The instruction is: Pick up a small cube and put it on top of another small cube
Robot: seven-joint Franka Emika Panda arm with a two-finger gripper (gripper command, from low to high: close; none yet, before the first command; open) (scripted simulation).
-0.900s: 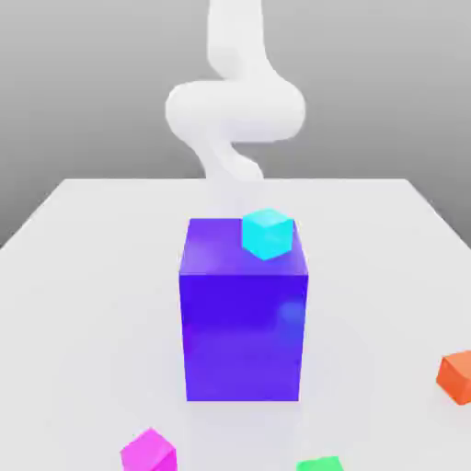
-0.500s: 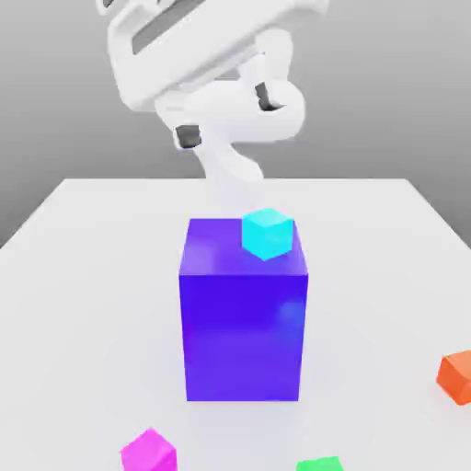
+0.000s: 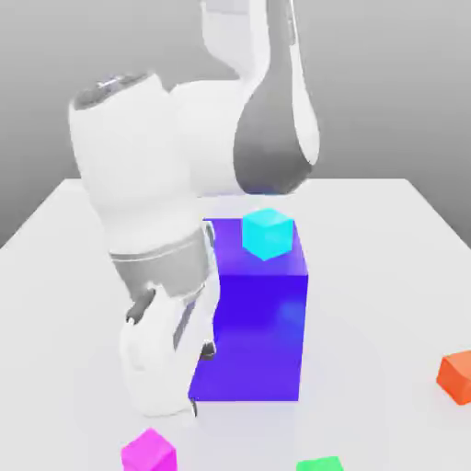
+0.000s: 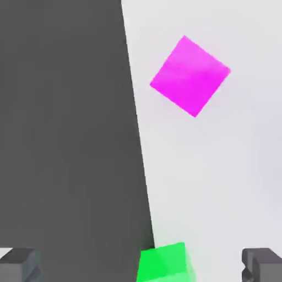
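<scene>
**Robot hand hangs open over pink cube at table's near edge**

The gripper [image 4: 141, 264] is spread wide and empty, its two dark fingertips [image 4: 19, 263] set far apart in the hand view and touching nothing. Between them lies a green cube [image 4: 164, 263]; the small pink cube [image 4: 190, 75] sits apart from it on the pale table [image 4: 220, 176], close to the table's edge. In the exterior view the white arm [image 3: 166, 230] bends down in front of the big blue block [image 3: 258, 322], its hand low on that view's left, just above the pink cube [image 3: 148, 452]. A cyan cube [image 3: 268, 233] rests on the block's top. An orange cube [image 3: 455, 376] lies at the right. The backdrop is plain grey.
</scene>
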